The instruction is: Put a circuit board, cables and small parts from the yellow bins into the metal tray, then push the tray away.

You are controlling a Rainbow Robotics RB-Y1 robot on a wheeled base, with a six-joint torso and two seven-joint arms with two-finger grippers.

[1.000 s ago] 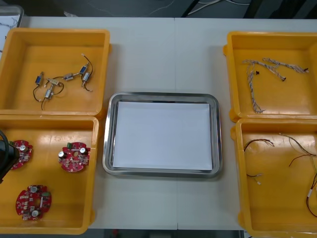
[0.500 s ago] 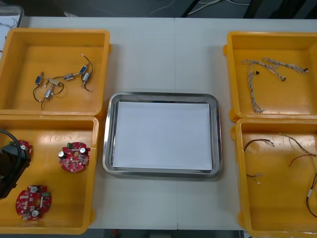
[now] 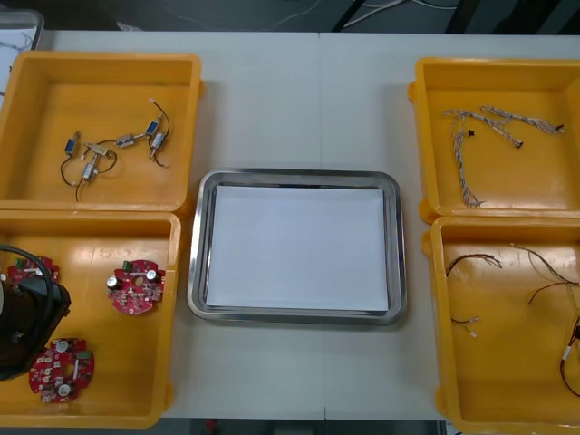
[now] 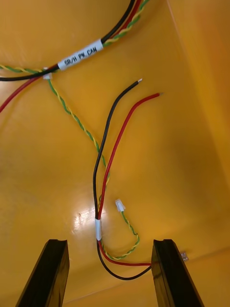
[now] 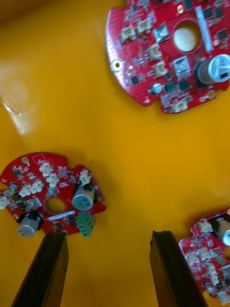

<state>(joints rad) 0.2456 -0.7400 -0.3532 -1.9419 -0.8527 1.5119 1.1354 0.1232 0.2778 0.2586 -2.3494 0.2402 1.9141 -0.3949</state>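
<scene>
My left gripper (image 5: 109, 235), jaws released, points down into the left bin (image 5: 120, 144) among round, component-studded red boards (image 5: 167, 53). My right gripper (image 4: 109, 242), likewise spread, hovers over thin red-black cables (image 4: 115, 146) in the glossy right bin (image 4: 182, 144). The tray (image 3: 296, 245), white inside, sits between bins.

We see a shiny metal tray (image 3: 196, 245) with a matt white lining (image 3: 296, 245) like paper, smooth plastic bins (image 3: 109, 91) glossy enough to catch glare, glossy red circuit boards (image 5: 143, 62) with metal-topped parts, smooth plastic-coated cables (image 4: 97, 229), a matt pale table (image 3: 299, 91).
</scene>
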